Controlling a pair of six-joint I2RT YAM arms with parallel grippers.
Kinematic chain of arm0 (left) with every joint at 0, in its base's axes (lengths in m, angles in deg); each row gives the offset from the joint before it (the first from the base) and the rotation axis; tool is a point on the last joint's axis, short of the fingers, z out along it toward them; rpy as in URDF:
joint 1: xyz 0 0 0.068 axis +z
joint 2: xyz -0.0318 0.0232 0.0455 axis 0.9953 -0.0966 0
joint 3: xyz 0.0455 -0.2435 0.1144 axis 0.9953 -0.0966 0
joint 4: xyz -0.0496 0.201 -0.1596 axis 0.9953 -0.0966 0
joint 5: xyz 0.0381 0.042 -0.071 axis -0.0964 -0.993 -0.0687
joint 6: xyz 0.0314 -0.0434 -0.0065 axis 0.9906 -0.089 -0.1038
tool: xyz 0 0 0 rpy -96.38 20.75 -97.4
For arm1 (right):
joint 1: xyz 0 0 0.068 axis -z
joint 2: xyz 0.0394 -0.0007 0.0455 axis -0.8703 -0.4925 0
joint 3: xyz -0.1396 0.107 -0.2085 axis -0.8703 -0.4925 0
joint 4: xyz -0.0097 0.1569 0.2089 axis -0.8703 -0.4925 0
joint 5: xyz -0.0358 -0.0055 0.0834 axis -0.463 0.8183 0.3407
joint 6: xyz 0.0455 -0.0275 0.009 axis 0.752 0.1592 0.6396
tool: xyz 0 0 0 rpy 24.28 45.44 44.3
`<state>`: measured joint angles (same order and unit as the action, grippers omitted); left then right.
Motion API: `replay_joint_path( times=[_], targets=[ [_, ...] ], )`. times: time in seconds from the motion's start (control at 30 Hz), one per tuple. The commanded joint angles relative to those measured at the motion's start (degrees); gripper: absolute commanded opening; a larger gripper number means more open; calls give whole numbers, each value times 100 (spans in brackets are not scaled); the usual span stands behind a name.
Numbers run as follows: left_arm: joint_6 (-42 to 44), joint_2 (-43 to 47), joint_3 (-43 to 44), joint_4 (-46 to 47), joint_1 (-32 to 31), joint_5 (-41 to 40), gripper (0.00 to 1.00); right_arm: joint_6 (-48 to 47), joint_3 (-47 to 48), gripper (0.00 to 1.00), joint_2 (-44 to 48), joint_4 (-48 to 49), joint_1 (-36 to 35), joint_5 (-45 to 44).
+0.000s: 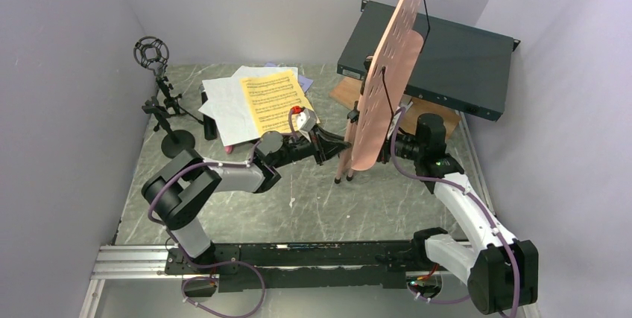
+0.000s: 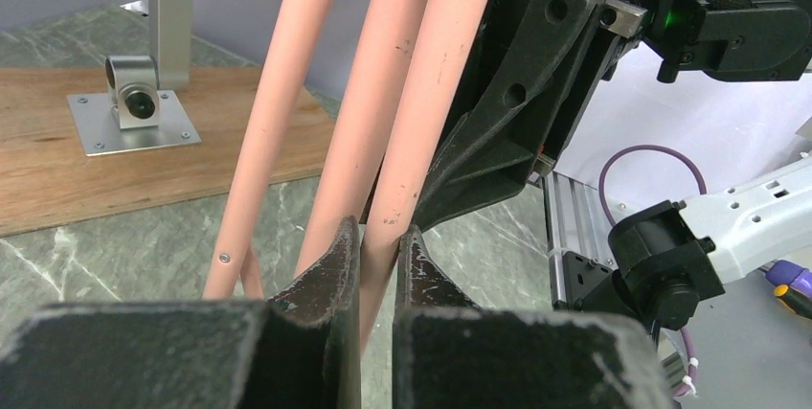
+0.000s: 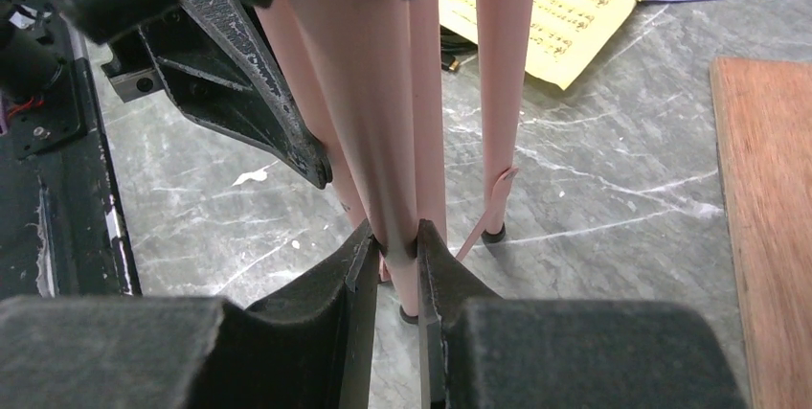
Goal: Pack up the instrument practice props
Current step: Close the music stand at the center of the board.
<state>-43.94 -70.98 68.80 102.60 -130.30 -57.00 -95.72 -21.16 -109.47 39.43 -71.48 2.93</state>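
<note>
The pink music stand (image 1: pixel 389 72) stands upright mid-desk (image 1: pixel 298 199) (feet on the marble), just in front of the teal rack box (image 1: pixel 447 65). The left hand (image 2: pixel 378 237) is clamped on a pink leg (image 2: pixel 421 122). The right hand (image 3: pixel 394 237) grips the stand low down from the opposite side.

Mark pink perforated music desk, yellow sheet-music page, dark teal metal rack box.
pink perforated music desk (image 1: pixel 391 65), top view, mid panel.
yellow sheet-music page (image 1: pixel 272 100), top view, page centre.
dark teal metal rack box (image 1: pixel 462 57), top view, top face.

music desk (image 1: pixel 393 53) centre, pages (image 1: pixel 257 102) left, rack box (image 1: pixel 454 57) behind
</note>
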Motion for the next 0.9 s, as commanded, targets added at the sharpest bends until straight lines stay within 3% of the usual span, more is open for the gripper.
replay_joint_path(
  times=[0.0, 0.6, 0.87],
  targets=[
    [-528, 358, -67, -205, -247, 232, 8, -142, 161, 0, 149, 405, -149, 674],
    [-103, 1489, -148, -1379, -248, 291, 55, -671, 151, 0, -27, 100, -413, 663],
    [467, 2710, 126, -3270, -239, -66, 87, -679, 142, 0, -46, 100, -422, 680]
  ],
)
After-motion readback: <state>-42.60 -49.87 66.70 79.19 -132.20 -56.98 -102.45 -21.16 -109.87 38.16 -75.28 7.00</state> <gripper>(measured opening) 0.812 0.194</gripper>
